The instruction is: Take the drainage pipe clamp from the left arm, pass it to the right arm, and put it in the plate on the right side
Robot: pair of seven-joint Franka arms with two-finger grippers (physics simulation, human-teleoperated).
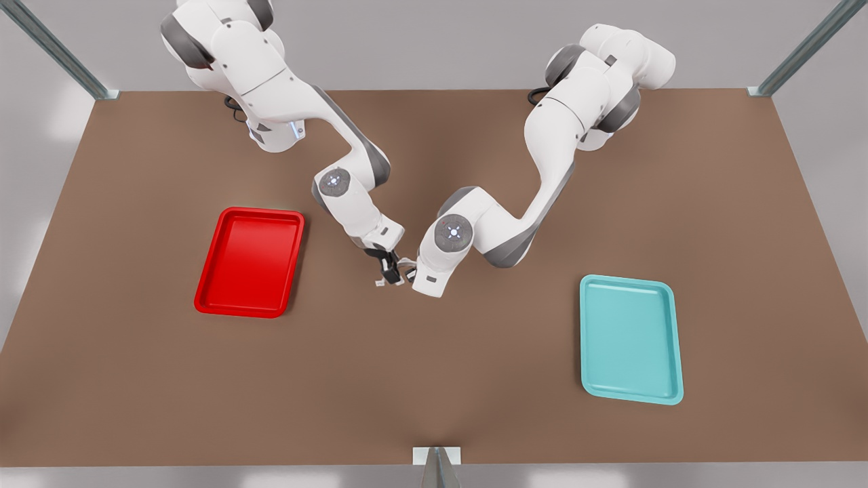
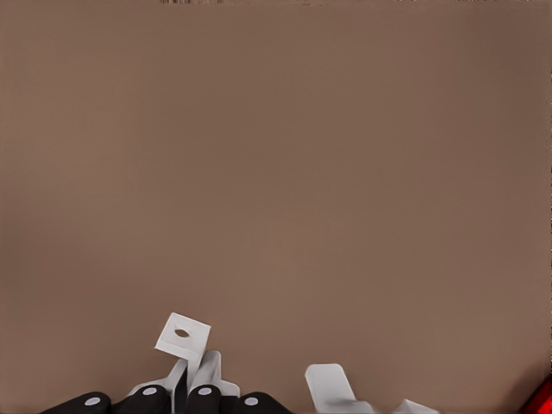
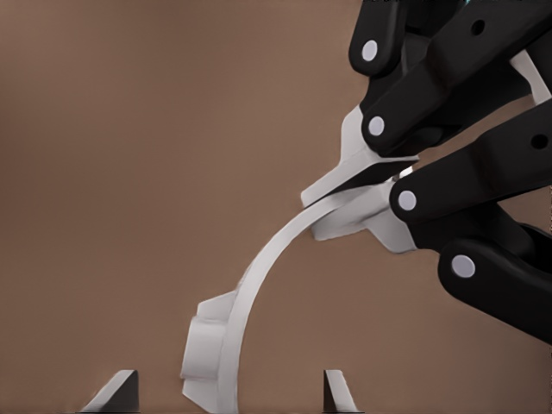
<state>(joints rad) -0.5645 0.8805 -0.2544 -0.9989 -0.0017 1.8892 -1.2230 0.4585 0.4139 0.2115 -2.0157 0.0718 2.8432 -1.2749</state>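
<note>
Right wrist view, bottom edge: right gripper (image 3: pixel 228 392), two pale fingertips (image 3: pixel 116 390) spread apart, neither touching anything. The drainage pipe clamp (image 3: pixel 259 276) rises between them as a white arc, its thick tabbed end low in the frame inside the gap.

Upper right of the same frame: left gripper (image 3: pixel 362 194), black linkages, pads pinched together on the clamp's far end. So the clamp hangs in the air from the left gripper alone.

Front view, centre: both wrists meet above the brown table (image 1: pixel 434 379), tips almost touching. The plate (image 1: pixel 249 263), red, lies well apart at centre left. A teal tray (image 1: pixel 630 339) lies at lower right.

Step, as judged: the handover, with the second grip not yet made.

Risks:
- The strap is thin and curved. Pads closing off-centre may twist it or squeeze it out.
- If the left gripper lets go before the right is firm, the clamp drops to the table.
- The fingers of both grippers are crowded close, so contact between them is likely.
</note>
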